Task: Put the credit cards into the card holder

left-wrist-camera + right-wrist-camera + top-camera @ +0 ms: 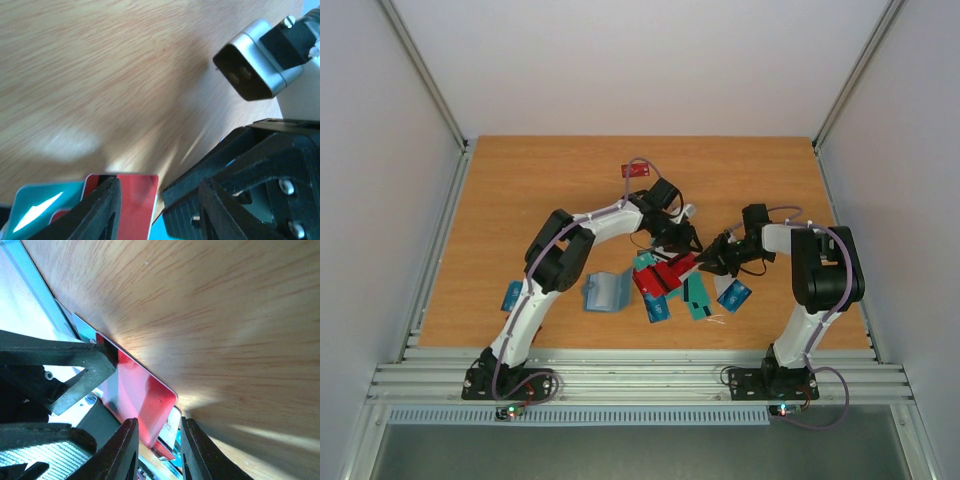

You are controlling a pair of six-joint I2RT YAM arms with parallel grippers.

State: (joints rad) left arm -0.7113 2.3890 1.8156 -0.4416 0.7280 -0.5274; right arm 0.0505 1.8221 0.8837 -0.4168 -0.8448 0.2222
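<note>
The card holder (605,290), a teal-blue wallet lying open, sits left of a pile of red, teal and white credit cards (660,285). Both grippers meet over the pile's far right side. My left gripper (684,247) is open; in the left wrist view (160,212) a red card (135,200) lies between its fingers, against the left one. My right gripper (708,263) is open with a narrow gap (157,450). The same red card (142,390), tilted up, has its end between the jaws, with space on the right side.
A lone red card (635,170) lies at the far middle. A blue card (512,295) lies at the left by the left arm, and another blue card (733,293) at the right. The right wrist camera housing (250,65) is close to my left gripper.
</note>
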